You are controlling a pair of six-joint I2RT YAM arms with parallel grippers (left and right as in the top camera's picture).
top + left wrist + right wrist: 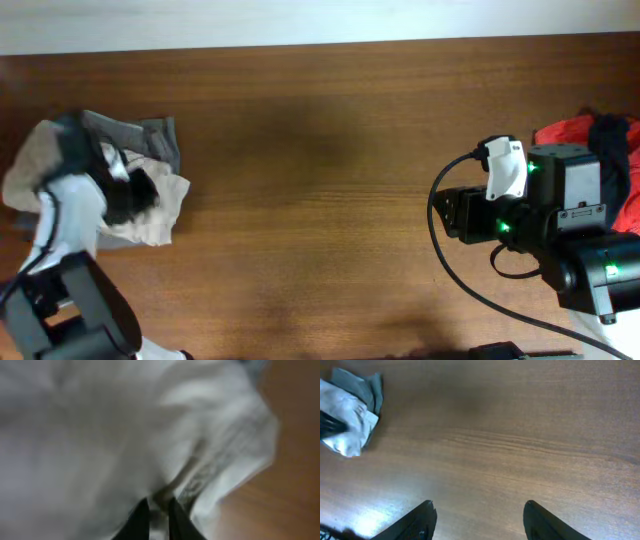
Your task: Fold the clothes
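The beige-khaki shorts [150, 215] lie crumpled at the table's left edge, partly over darker grey shorts [160, 140]. My left gripper [130, 190] is down in the pile. In the left wrist view its fingers [156, 510] are nearly closed on a fold of the pale shorts [125, 435]. The right wrist view shows the pile far off: beige shorts [347, 417], grey shorts [367, 385]. My right gripper [477, 510] is open and empty above bare wood; in the overhead view it sits at the right [450, 212]. Red and black garments [600, 145] lie at the far right behind the right arm.
The wooden table [320, 150] spans the view. A black cable [470, 295] loops from the right arm across the front right. A pale strip runs along the table's far edge.
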